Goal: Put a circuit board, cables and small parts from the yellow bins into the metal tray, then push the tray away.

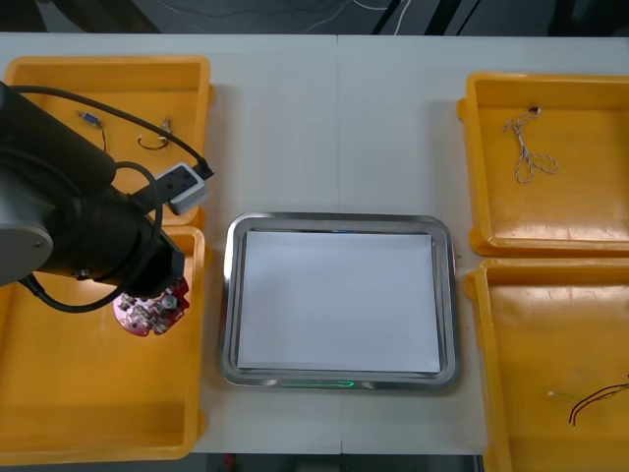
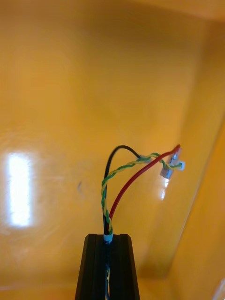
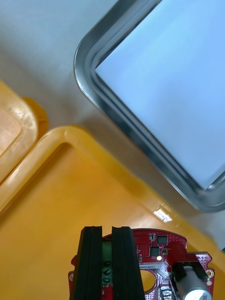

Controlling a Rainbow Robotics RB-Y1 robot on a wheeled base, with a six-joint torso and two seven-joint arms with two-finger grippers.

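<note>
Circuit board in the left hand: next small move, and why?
Probably raise it a little and carry it toward the metal tray. The left hand is shut on the edge of the red circuit board, over the near left yellow bin, and the tray's white inside beside it lies bare.

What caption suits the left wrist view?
Left gripper shut on red circuit board above yellow bin, metal tray alongside.

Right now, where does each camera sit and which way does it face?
Front: above the arms, looking steeply down at the table; left arm shows.
Left wrist: looks past the left hand, shut on the circuit board, toward the metal tray.
Right wrist: looks into a yellow bin; right hand shut on cables.
Shared: front and left wrist show board and tray.
</note>
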